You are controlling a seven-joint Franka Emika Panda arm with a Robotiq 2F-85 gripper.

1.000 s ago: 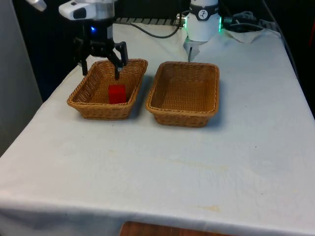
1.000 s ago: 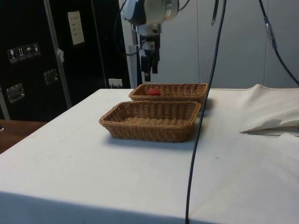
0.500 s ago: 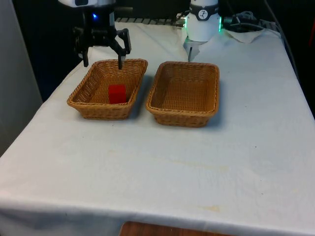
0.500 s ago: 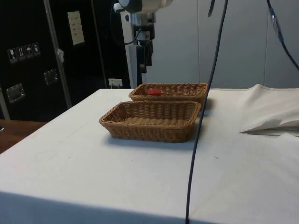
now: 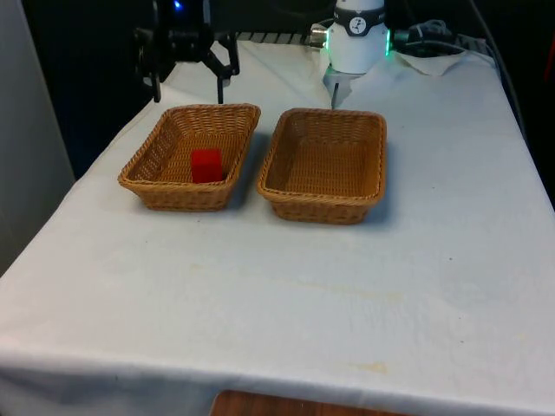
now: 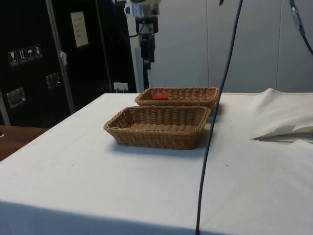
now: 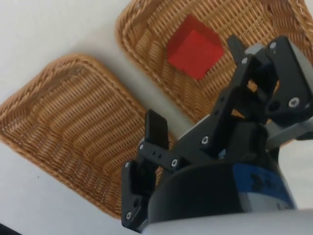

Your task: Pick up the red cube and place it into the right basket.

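— Operator, where did you see your claw (image 5: 188,87) at that moment?

— You had it up in the air over the near part of the basket on the front view's left (image 5: 188,156), high above and clear of the wicker. In the side view the claw (image 6: 146,51) hung high over the back edge of the table, above the farther basket (image 6: 178,96). It touched nothing.

— And how did its fingers stand?

— You had them spread wide apart and released, with nothing between them. In the wrist view one black fingertip (image 7: 157,128) stood over the empty basket (image 7: 73,127), and the other sat over the basket with the cube (image 7: 254,29).

— Where was the red cube?

— Your cube (image 5: 206,165) lay on the floor of the basket on the front view's left, roughly in its middle, resting flat. From the side you could see only its red top (image 6: 161,96) over the wicker rim. The wrist view showed the cube (image 7: 194,47) inside that same basket, apart from the fingers.

— And the second basket?

— You had the basket on the front view's right (image 5: 323,165) just beside the first, the two long sides near each other with a strip of cloth between. In the side view it was the nearer basket (image 6: 157,127). A black cable (image 6: 215,117) hung down in front of that camera.
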